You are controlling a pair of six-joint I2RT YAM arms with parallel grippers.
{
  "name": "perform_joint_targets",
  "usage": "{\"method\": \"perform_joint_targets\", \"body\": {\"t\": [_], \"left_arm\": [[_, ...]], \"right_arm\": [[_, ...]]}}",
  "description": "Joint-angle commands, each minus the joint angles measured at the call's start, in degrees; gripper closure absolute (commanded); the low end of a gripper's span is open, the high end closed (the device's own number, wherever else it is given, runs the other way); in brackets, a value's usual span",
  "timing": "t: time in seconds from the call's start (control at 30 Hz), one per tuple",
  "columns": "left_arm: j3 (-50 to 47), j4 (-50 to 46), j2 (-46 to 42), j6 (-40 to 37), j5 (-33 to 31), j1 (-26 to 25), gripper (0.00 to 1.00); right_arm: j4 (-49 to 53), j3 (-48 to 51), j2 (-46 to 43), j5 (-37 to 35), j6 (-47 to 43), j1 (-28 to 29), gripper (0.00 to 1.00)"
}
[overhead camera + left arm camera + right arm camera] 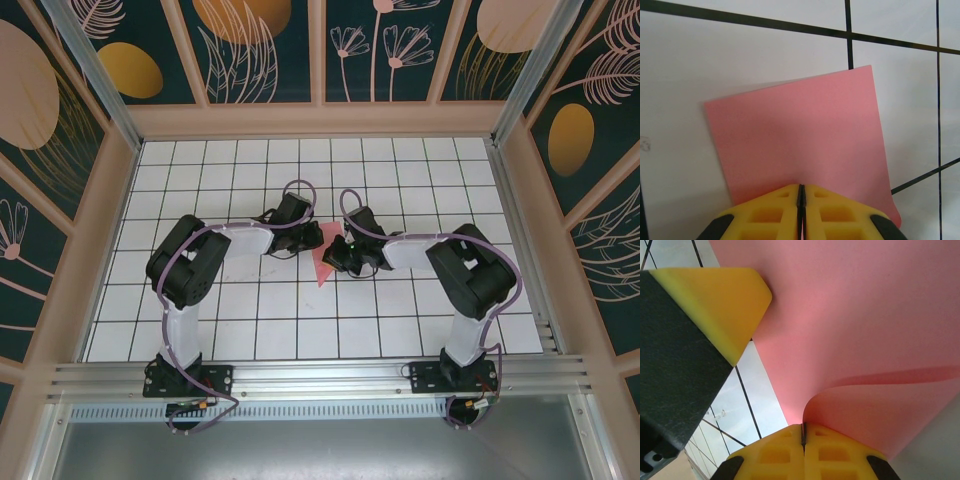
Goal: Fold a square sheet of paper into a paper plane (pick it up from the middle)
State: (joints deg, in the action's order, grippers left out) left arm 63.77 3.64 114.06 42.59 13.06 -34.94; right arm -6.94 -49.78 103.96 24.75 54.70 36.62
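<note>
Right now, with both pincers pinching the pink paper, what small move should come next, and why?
Probably the right pincer should carry its curled edge over to flatten the fold. It and the left pincer are both shut on the pink paper.

No readable text, labels or numbers anywhere. The only candidate was a faint grey mark (645,144) on the table (740,60), possibly a scribble, too blurred to read.

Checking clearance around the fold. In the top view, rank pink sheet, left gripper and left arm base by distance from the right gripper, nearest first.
1. pink sheet: pinched in the right gripper, on its left side.
2. left gripper: left, slightly farther back.
3. left arm base: near edge, far left.
</note>
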Motion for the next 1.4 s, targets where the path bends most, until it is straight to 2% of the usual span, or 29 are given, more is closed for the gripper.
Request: {"method": "perform_joint_targets", "body": {"t": [0.0,1.37], "left_arm": [[0.3,-2.59,2.19,-0.93,0.67,-0.37,0.87],[0.66,-2.52,2.96,-1.09,1.88,-0.35,0.87]], "right_arm": [[-1.04,-0.93,1.22,1.15,-0.94,-0.41,0.97],[-2.2,-2.03,3.52,3.73,-4.88,-1.81,0.97]]}}
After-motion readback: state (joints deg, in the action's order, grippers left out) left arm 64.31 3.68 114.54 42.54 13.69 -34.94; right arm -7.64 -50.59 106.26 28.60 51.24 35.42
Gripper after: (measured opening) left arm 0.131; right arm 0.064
